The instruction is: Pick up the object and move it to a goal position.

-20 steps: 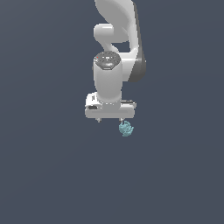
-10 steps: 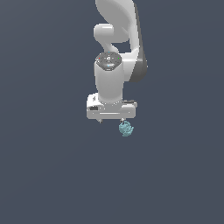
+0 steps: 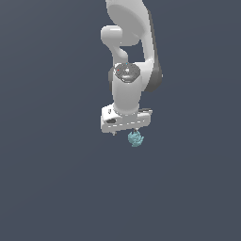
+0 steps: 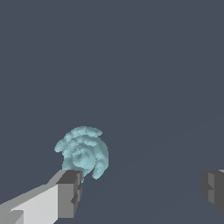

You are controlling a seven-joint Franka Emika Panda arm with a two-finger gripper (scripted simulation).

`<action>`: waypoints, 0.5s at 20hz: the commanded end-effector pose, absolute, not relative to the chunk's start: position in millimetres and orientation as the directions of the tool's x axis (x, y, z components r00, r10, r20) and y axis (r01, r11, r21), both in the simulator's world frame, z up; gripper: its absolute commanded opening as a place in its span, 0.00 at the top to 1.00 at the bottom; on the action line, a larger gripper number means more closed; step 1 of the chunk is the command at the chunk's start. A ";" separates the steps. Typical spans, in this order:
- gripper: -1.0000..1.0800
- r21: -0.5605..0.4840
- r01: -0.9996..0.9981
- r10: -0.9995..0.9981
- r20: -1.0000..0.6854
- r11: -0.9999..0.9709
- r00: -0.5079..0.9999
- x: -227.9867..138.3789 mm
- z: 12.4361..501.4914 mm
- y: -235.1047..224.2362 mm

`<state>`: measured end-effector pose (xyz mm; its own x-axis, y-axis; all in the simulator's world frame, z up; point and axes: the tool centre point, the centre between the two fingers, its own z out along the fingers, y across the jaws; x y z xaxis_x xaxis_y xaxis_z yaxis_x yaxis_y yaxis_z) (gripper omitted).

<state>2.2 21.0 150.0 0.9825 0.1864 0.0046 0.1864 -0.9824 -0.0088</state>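
Note:
The object is a small pale teal, lumpy clump lying on the dark grey floor. My white gripper hangs just above it, pointing down, with the clump under the fingertip on the exterior view's right. In the wrist view the object lies right beside one grey fingertip, partly covered by it. The other fingertip stands far off, so the gripper is open wide. Nothing is held between the fingers.
A flat, uniform dark grey surface fills both views. The white arm rises above the gripper to the top of the exterior view. No other objects or edges show.
The arm and gripper have come down a little and shifted toward the exterior view's right, closer to the object. The object has stayed in place.

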 end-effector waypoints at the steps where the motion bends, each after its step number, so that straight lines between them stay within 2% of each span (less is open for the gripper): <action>1: 0.04 -0.006 0.257 0.257 0.003 -0.966 0.966 -1.6 140.7 31.6; 10: 0.04 0.000 0.492 0.492 0.000 -0.871 0.871 -17.4 110.2 68.1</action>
